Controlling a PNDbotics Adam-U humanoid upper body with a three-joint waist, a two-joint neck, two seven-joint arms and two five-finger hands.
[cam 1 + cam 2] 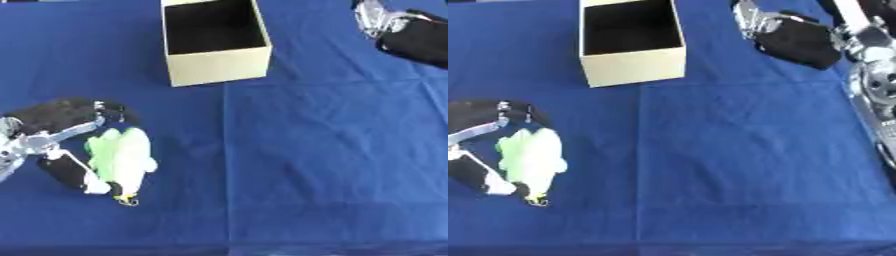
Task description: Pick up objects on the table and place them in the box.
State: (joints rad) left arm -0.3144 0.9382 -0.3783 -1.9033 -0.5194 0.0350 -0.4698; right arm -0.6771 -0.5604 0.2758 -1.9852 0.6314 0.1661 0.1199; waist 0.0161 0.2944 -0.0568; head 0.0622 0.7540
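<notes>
- We see our left hand (61, 145) at the bench's (332, 165) left edge, fingers curled around the green-and-white soft toy (122, 157).
- The open box (214, 42) stands farther back.
- Our right hand (794, 37) is raised far right, fingers indistinct.

Blue cloth (332, 165), cream box (219, 67) with dark inside, green-and-white toy (124, 157), black-and-silver hands (66, 132).

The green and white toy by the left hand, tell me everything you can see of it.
The toy looks soft, like plush: pale green on its left, white on its right, with a small yellowish clasp at its near end. It lies flat on the blue cloth, near left. The left hand curls around its left side, fingers touching it.
</notes>
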